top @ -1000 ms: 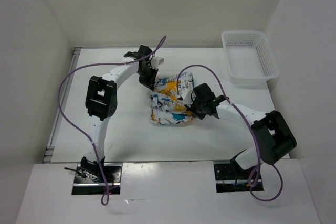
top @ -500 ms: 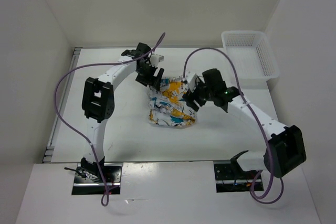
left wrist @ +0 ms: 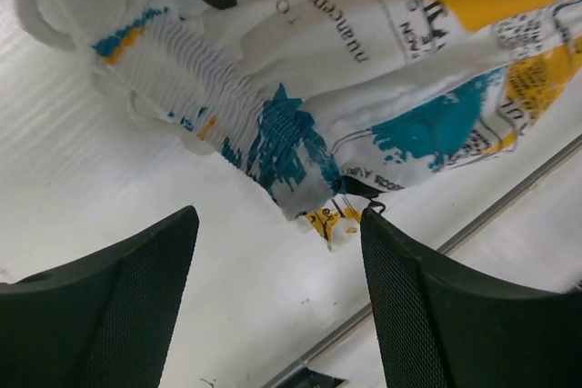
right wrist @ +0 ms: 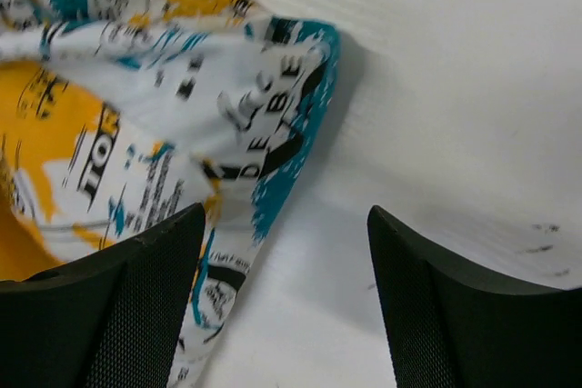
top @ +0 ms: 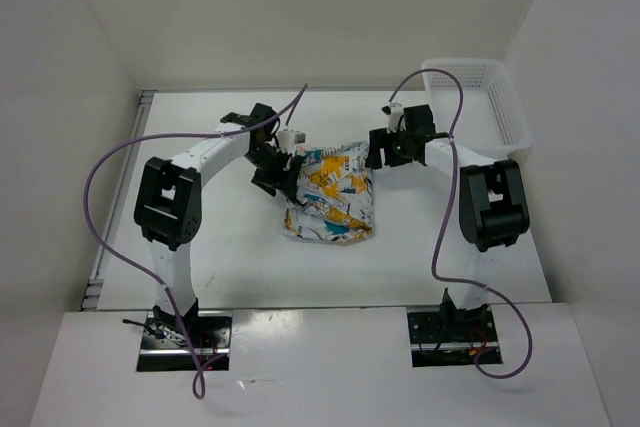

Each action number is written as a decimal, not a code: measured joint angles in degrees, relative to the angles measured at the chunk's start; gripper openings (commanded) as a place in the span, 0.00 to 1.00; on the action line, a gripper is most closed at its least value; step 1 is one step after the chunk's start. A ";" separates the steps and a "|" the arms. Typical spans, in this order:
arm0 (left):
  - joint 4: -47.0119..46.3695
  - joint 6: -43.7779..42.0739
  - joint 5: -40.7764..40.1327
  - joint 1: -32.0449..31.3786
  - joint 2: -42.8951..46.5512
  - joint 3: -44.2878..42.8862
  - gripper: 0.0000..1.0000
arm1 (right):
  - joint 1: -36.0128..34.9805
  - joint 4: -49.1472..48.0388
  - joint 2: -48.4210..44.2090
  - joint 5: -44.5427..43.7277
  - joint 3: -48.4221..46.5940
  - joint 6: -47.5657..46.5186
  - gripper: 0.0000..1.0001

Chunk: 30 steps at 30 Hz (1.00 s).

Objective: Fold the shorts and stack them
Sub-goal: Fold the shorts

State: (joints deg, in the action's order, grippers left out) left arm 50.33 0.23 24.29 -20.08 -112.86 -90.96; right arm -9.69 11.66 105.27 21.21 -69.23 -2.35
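Observation:
The shorts (top: pixel 333 195) lie in a crumpled, partly folded heap on the white table, white fabric with teal, yellow-orange and black print. My left gripper (top: pixel 276 169) hangs just off their upper left edge, open; in the left wrist view the shorts (left wrist: pixel 346 70) sit beyond the empty gap between my fingers (left wrist: pixel 118 306). My right gripper (top: pixel 384 150) stands open at their upper right corner. The right wrist view shows the shorts (right wrist: pixel 136 115) lying in front of my left-hand finger (right wrist: pixel 118 315), with bare table in the gap.
A white plastic mesh basket (top: pixel 478 107) stands at the table's back right, close behind the right arm. Purple cables loop over both arms. White walls close off the back and both sides. A metal strip (left wrist: pixel 491 215) runs along the table's left edge.
Both grippers have opened and let go of the shorts, which now lie spread a little wider. The right arm swung back toward the basket; the left gripper shifted slightly toward the table's front.

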 measured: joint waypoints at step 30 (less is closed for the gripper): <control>3.30 0.07 5.79 -0.11 -7.17 1.77 0.20 | -0.59 -4.92 18.36 -3.91 -18.99 17.97 0.03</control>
State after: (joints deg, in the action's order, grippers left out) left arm 53.63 0.30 30.09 -20.18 -120.03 -89.19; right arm -10.28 6.74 123.63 17.30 -88.23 15.62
